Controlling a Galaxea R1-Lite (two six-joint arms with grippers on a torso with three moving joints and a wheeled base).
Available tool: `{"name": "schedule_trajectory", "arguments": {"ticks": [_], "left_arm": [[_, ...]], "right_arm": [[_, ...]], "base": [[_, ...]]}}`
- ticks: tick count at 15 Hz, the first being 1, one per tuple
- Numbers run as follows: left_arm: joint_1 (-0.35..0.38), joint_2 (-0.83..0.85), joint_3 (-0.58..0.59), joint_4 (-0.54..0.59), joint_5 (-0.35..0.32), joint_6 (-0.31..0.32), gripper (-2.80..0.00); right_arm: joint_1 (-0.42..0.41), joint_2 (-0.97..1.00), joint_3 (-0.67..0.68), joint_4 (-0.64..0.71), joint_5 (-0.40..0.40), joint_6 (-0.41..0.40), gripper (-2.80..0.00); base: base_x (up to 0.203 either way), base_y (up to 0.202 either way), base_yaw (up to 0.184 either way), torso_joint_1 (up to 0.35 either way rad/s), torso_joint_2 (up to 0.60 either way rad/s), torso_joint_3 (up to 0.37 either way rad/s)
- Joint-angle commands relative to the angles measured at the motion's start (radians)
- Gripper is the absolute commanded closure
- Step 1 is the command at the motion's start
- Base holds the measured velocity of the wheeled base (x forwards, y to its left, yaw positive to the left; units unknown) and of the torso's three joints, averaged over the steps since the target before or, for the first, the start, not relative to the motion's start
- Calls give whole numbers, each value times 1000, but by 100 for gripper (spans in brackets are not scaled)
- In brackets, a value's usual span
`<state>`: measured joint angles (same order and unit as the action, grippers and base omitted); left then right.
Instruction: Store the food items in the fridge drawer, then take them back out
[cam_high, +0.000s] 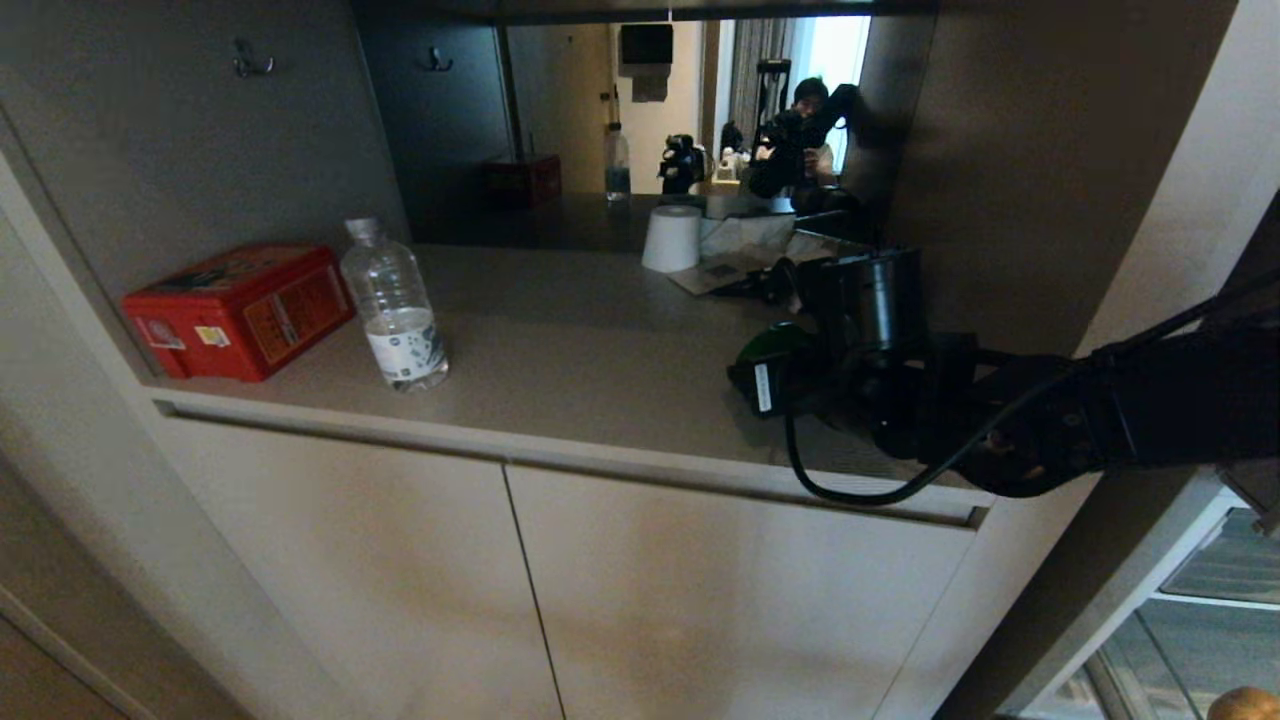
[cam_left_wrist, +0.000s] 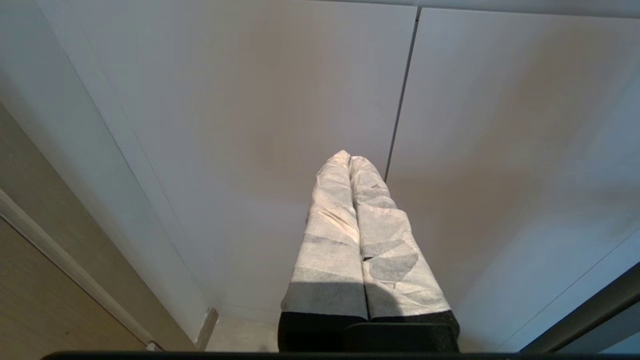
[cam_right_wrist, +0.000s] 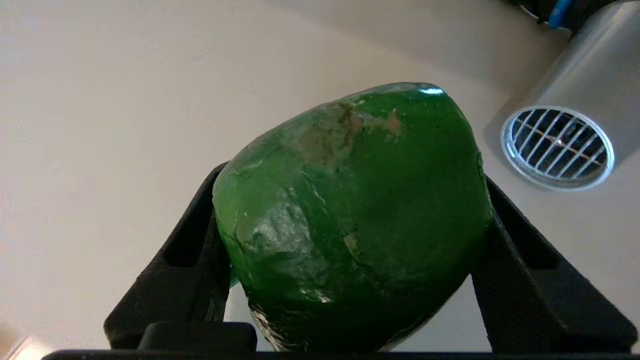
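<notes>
Green bell pepper (cam_right_wrist: 350, 220) fills the right wrist view, clamped between the two black fingers (cam_right_wrist: 175, 270) of the right claw (cam_high: 765, 375); skin glossy, with a dull brownish scuff near its upper side. In the head view this claw sits right of centre, over the grey table (cam_high: 560, 340), with a sliver of green showing at its tip. Whether the pepper touches the table surface cannot be told.

Left claw (cam_left_wrist: 347, 162): fingers wrapped in white cloth, pressed together, holding nothing, facing the beige cabinet doors (cam_left_wrist: 300, 100).

Potato (cam_high: 1245, 703): tan lump at the lower right corner of the head view, cut by the frame edge, beside the clear fridge drawer (cam_high: 1180, 610).

Red tin box (cam_high: 240, 310) at the left of the table, with yellow and white stickers; writing unreadable. Clear water bottle (cam_high: 395, 305) just right of it, upright, white label with dark print, not legible. White paper roll (cam_high: 672, 238) farther back, centre.
</notes>
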<state>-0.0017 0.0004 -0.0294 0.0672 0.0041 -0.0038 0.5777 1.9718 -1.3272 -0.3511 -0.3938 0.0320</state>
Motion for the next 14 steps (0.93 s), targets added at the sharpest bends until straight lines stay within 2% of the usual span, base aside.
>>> {"name": "schedule_trajectory", "arguments": {"ticks": [1, 4, 5, 6, 14], "left_arm": [[0, 0, 0, 0, 1, -1, 0], [0, 0, 0, 0, 1, -1, 0], [0, 0, 0, 0, 1, -1, 0], [0, 0, 0, 0, 1, -1, 0], [0, 0, 0, 0, 1, -1, 0]], "right_arm": [[-12, 32, -17, -2, -2, -3, 0], [-13, 41, -32, -2, -2, -3, 0], [-15, 41, -33, 0, -2, -4, -262], [-19, 41, -35, 0, -3, -4, -280], [-19, 23, -55, -2, -29, -10, -280]], "base": [[0, 0, 0, 0, 0, 0], [0, 0, 0, 0, 0, 0], [0, 0, 0, 0, 0, 0], [0, 0, 0, 0, 0, 0], [0, 0, 0, 0, 0, 0]]}}
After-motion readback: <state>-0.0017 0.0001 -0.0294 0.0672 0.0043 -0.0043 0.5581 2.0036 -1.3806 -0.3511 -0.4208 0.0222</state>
